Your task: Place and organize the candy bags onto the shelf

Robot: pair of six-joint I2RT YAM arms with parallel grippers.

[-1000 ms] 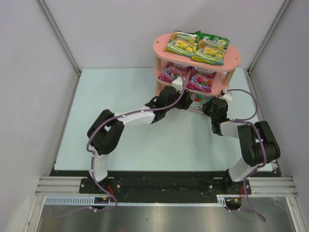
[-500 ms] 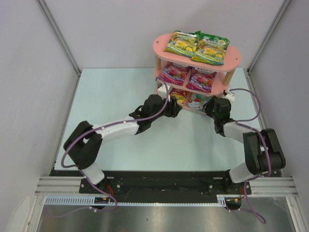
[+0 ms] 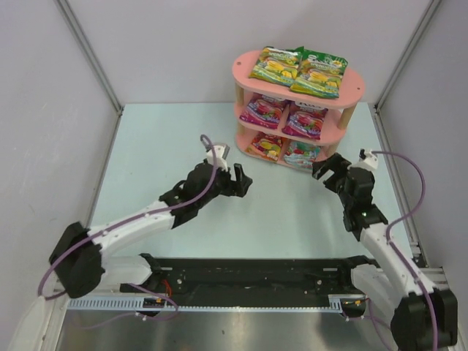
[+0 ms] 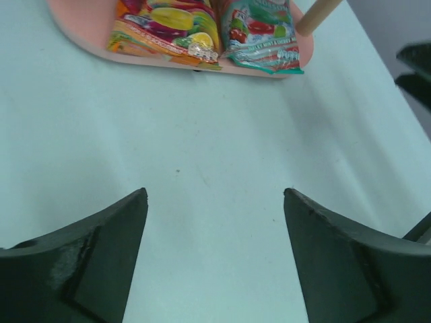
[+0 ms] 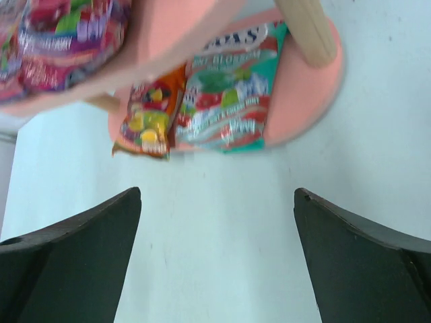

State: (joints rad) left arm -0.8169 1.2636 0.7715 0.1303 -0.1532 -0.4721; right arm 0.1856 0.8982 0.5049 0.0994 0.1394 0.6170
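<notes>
- Only the top view shows the whole shelf [image 3: 354, 88], at the table's [image 3: 175, 139] far right corner, with green-yellow bags [image 3: 298, 70] on top and purple-magenta bags [image 3: 285, 115] on the middle tier.
- The wrist views show the bottom board, where the orange-red bag [image 4: 165, 30] lies beside the teal bag [image 4: 259, 33]; its white lettering is too blurred to read in full.
- The left gripper [image 4: 214, 195] and right gripper [image 5: 217, 195] gape wide, holding nothing.

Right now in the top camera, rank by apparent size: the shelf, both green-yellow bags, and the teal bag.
1. shelf
2. left green-yellow bag and right green-yellow bag, alike
3. teal bag, partly hidden by the tier above
</notes>
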